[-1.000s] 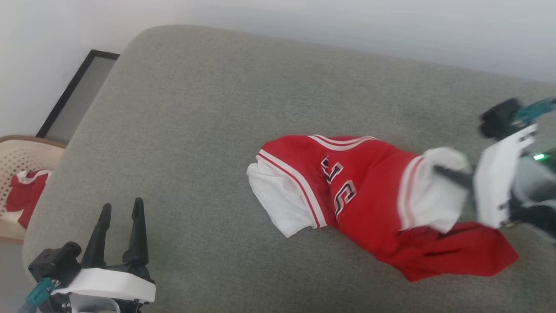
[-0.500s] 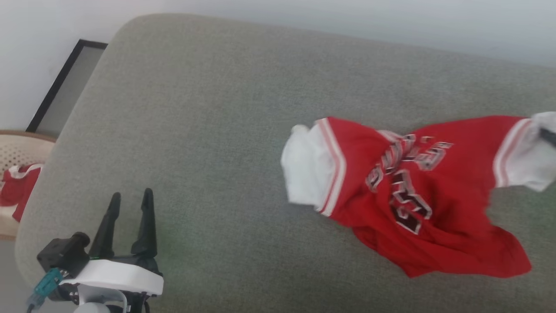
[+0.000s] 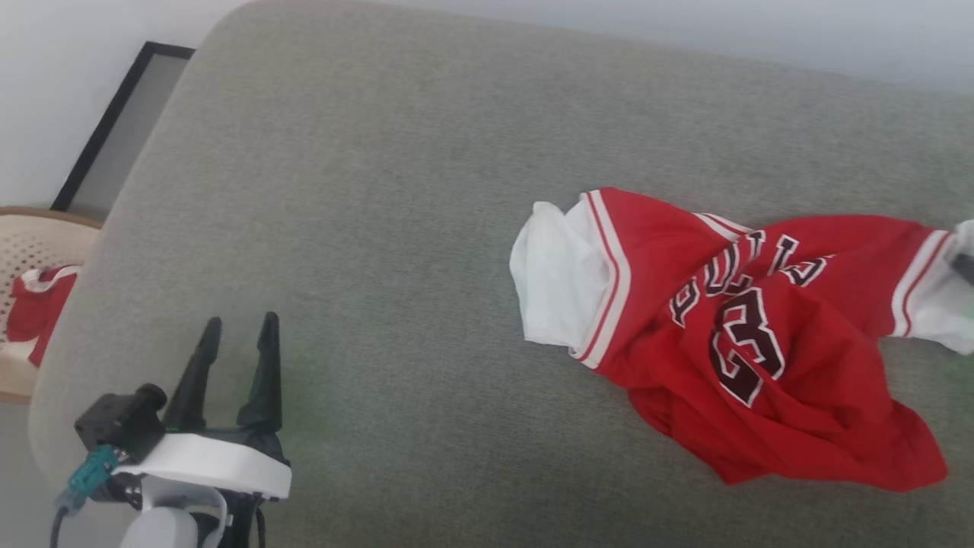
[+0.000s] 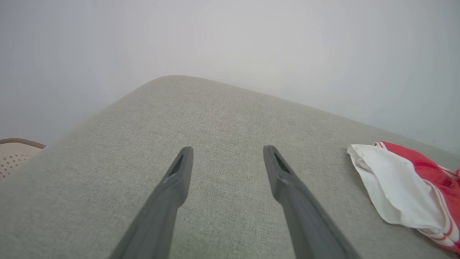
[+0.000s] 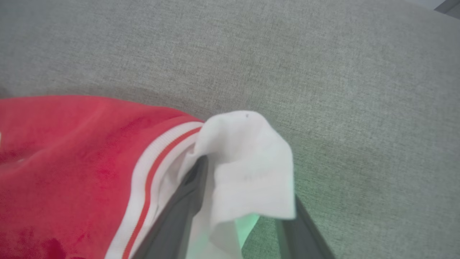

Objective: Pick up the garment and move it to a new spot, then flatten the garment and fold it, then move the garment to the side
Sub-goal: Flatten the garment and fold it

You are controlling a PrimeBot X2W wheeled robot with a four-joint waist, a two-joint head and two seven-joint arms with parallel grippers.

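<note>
Grey-green woven upholstery covers the broad, round-cornered cushion (image 3: 380, 228), with a plain pale wall (image 4: 230, 36) behind it. Off its left corner a black-framed panel (image 3: 114, 129) leans, beside a beige perforated basket (image 3: 30, 251) holding red cloth. The bright red jersey T-shirt (image 3: 761, 342) lies rumpled on the cushion's right part, dark white-outlined lettering up. One soft white sleeve drapes over the right gripper (image 5: 244, 201), whose jaws stand parted, not pinching it. The left gripper (image 3: 238, 323) hovers spread and empty, well apart from the shirt.
</note>
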